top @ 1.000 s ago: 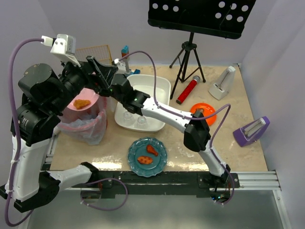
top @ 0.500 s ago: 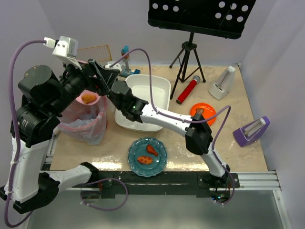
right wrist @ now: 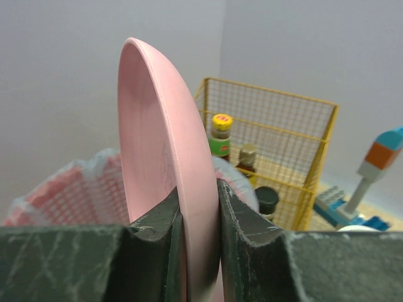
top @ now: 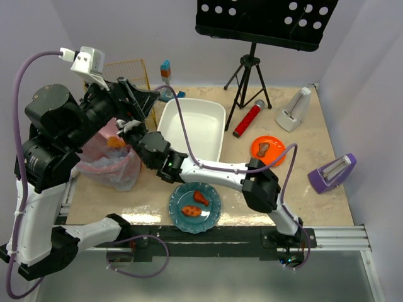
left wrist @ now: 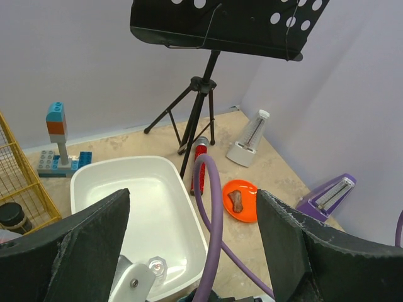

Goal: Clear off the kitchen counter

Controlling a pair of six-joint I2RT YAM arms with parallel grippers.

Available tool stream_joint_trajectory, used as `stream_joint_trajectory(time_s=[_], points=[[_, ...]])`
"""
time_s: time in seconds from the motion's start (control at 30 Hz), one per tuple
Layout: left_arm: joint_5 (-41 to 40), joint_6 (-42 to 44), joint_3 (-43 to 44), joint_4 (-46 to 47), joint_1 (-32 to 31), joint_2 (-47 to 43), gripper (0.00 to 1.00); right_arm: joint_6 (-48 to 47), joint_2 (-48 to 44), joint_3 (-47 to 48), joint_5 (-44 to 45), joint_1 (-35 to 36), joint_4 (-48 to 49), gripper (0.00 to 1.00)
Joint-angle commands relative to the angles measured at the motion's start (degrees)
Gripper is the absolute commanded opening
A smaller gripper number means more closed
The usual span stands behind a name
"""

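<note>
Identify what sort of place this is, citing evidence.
Probably a robotics lab's mock kitchen: the kitchen counter stands between bare walls, holding a music stand and metronome alongside a blue plate of food.

Kitchen counter (top: 315, 138) under white tub (top: 214, 106), blue plate (top: 211, 212), orange plate (top: 278, 143), microphone (top: 249, 119)

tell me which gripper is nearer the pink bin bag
Right. The right gripper sits over the pink bin bag, clamped on a pink plate; the left gripper hangs open, apart, nearer the white tub.
</note>
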Motion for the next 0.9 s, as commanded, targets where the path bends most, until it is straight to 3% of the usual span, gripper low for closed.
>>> stream_joint_trajectory(time_s=[0.0, 0.23, 0.4, 0.5, 0.7, 0.87], points=[[0.7, 1.0, 2.1, 0.4, 0.0, 0.3, 0.85, -7.7, -4.8, 1.1, 3.1, -0.1, 10.2, 0.00], [-0.4, 1.1, 2.0, 0.3, 0.1, 0.1, 0.85, -11.0, -3.8, 2.2, 4.4, 0.8, 12.2, 0.00], [-0.7, 1.3, 1.7, 0.2, 0.1, 0.0, 0.85, -4.5, -7.8, -1.4, 7.2, 0.3, 14.3, 0.00], [-0.6, 1.2, 0.9, 1.3, 0.1, -0.5, 0.85, 3.5, -11.9, -3.3, 6.1, -1.3, 10.3, 0.00], [-0.1, 0.9, -1.4, 3.8, 0.1, -1.6, 0.85, 31.9, -22.4, -12.0, -3.7, -12.3, 1.1, 0.00], [1.2, 0.2, -3.1, 4.4, 0.0, -1.6, 0.85, 41.5, -27.3, -20.7, -5.4, -19.4, -0.1, 0.00]])
